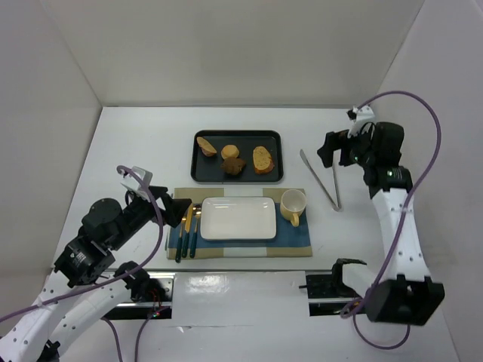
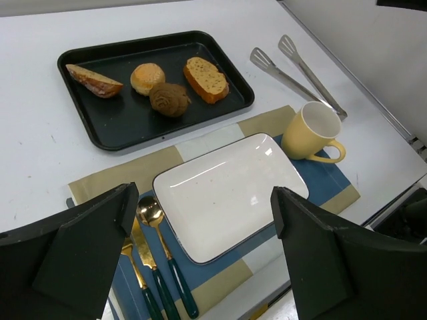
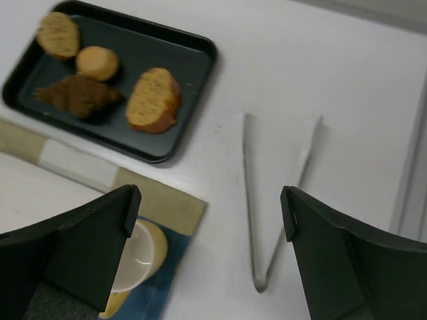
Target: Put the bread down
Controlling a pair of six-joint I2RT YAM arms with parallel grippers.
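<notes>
The right gripper (image 3: 210,203) hangs wide open and empty above the tongs (image 3: 249,193). The bread (image 3: 77,95) sits in the black tray (image 3: 147,47), ahead and well off to its left, long axis running roughly front to back. The left gripper (image 2: 207,207), also open, points at it from roughly as near.

From my seat, the left arm (image 1: 75,309) and the right arm (image 1: 396,226) both show smooth white link shells joined by chunky black joint housings. A purple cable (image 1: 411,94) runs along the right arm from a white connector block (image 1: 362,113); a second purple cable (image 1: 156,219) trails along the left. The left pincer (image 2: 203,203) and right pincer (image 3: 210,200) each have two matte black, wedge-shaped fingers (image 2: 80,253).
</notes>
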